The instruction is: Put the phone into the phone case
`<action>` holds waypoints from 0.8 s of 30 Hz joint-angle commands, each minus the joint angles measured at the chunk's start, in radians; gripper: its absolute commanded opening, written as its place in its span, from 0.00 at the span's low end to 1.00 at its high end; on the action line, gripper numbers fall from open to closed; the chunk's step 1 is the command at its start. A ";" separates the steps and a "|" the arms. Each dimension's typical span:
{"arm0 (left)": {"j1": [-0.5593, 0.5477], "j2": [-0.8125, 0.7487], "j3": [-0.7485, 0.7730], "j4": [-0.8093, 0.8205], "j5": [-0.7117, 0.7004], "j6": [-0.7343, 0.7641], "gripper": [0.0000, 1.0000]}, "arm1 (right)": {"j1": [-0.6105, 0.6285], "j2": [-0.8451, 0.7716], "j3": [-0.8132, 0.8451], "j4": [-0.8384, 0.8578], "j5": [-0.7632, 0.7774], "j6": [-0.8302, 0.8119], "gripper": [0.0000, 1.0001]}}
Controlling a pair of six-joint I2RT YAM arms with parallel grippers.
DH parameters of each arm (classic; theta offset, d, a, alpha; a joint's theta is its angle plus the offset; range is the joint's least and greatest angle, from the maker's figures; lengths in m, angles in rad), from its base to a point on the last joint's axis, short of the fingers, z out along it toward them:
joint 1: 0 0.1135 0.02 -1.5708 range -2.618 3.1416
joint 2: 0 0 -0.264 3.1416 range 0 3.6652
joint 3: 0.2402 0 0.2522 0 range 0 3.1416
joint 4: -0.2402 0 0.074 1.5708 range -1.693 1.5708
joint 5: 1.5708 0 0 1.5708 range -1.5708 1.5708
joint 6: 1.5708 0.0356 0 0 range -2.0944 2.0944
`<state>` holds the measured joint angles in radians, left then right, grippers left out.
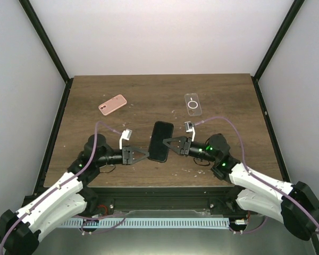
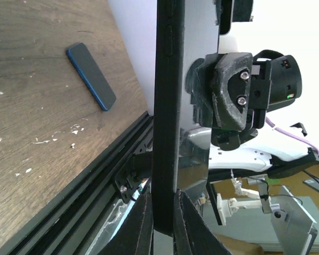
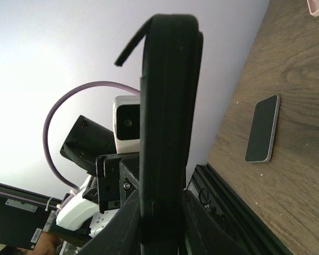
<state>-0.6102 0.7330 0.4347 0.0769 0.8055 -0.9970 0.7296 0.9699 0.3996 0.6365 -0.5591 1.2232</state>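
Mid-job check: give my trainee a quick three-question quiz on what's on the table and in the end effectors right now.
1. True or false: the black phone lies untouched on the table.
2. What grips the phone? A) one arm only B) nothing C) both arms
3. Fill in: in the top view, the clear case lies to the ___ of the pink item.

Key:
1. False, it is being held.
2. C. The left end effector and the right end effector each clamp one side of it.
3. right
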 commanded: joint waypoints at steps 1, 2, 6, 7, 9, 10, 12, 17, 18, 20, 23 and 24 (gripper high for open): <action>-0.002 0.007 0.047 -0.096 -0.029 0.077 0.00 | -0.002 -0.006 0.050 0.053 -0.004 -0.015 0.18; -0.003 0.008 0.045 -0.091 -0.028 0.075 0.00 | -0.002 -0.008 0.050 0.047 -0.004 -0.018 0.18; -0.003 0.002 0.036 -0.057 -0.023 0.049 0.11 | -0.002 -0.009 0.052 0.035 -0.035 -0.040 0.09; -0.003 -0.003 0.034 -0.044 -0.023 0.039 0.19 | -0.002 -0.007 0.057 0.032 -0.050 -0.046 0.09; -0.003 -0.012 0.031 -0.013 -0.017 0.022 0.32 | -0.002 -0.005 0.065 0.021 -0.082 -0.066 0.09; -0.002 -0.016 0.028 0.005 -0.019 0.014 0.37 | -0.002 -0.003 0.068 0.017 -0.099 -0.077 0.09; -0.002 -0.017 0.024 0.034 -0.021 0.005 0.40 | -0.002 0.012 0.075 0.022 -0.146 -0.094 0.09; -0.003 0.030 0.023 0.074 -0.006 0.008 0.37 | -0.002 0.051 0.095 0.054 -0.245 -0.095 0.10; -0.002 0.040 0.022 0.086 0.000 0.005 0.35 | -0.001 0.053 0.098 0.056 -0.253 -0.094 0.10; -0.003 0.056 0.020 0.110 -0.001 0.000 0.31 | -0.001 0.055 0.110 0.047 -0.265 -0.103 0.11; -0.002 0.063 0.019 0.122 -0.010 -0.004 0.24 | -0.001 0.068 0.139 -0.028 -0.275 -0.134 0.11; -0.002 0.064 0.021 0.123 -0.012 -0.001 0.21 | -0.001 0.070 0.145 -0.048 -0.275 -0.144 0.11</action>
<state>-0.6132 0.7906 0.4522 0.1490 0.7952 -1.0004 0.7269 1.0424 0.4545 0.5934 -0.7822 1.1290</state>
